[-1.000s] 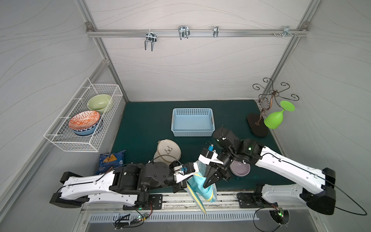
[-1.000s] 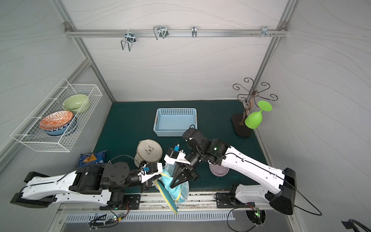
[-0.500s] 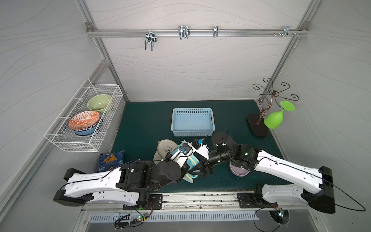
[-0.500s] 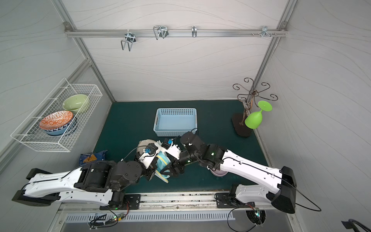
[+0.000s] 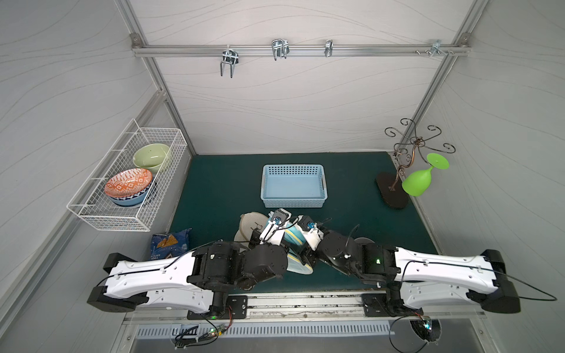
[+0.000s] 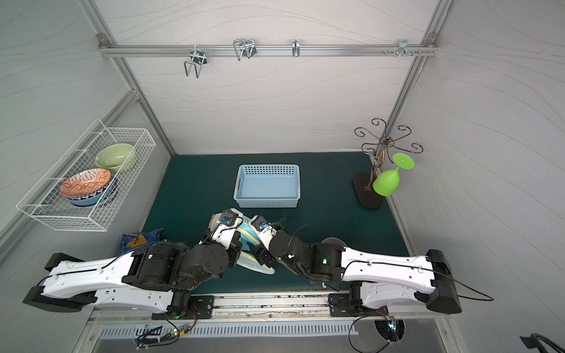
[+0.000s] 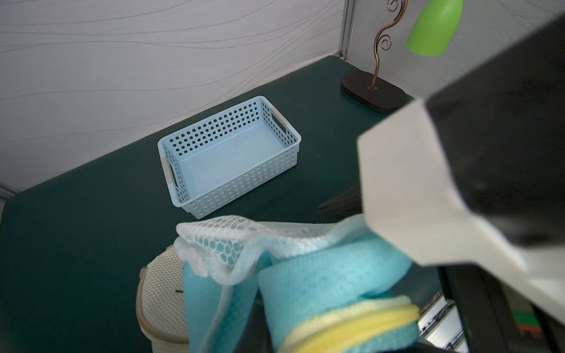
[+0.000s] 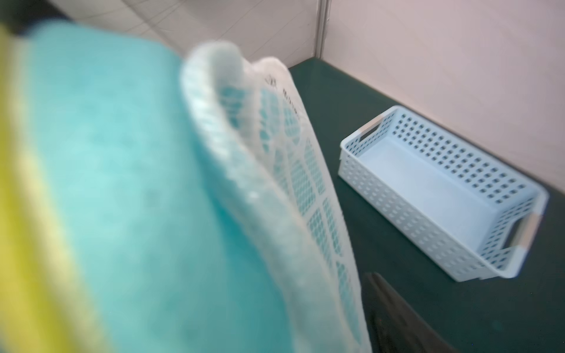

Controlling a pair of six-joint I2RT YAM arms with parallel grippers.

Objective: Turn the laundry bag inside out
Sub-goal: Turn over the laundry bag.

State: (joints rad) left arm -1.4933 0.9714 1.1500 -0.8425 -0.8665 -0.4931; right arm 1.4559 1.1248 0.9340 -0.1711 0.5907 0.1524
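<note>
Dark green matting covers the table inside a white-walled booth, and a pale blue perforated plastic basket stands well behind the work. Both arms meet at the front of the mat, where the turquoise spongy mesh laundry bag hangs bunched between them. The left gripper is clamped tight on the cloth and looks like the anchor. The right gripper has its jaws spread wide and grips nothing, with one dark finger showing beside the fabric. The step in hand seems to be a fresh grasp. To do it well, the right arm should pinch a single layer near the yellow edging band rather than the whole bundle. It should then peel that layer back over the left's hold, slowly, so the white honeycomb net layer does not snag. The bag lies just beside the right gripper, partly between its jaws, and sits inside the left gripper's grip.
</note>
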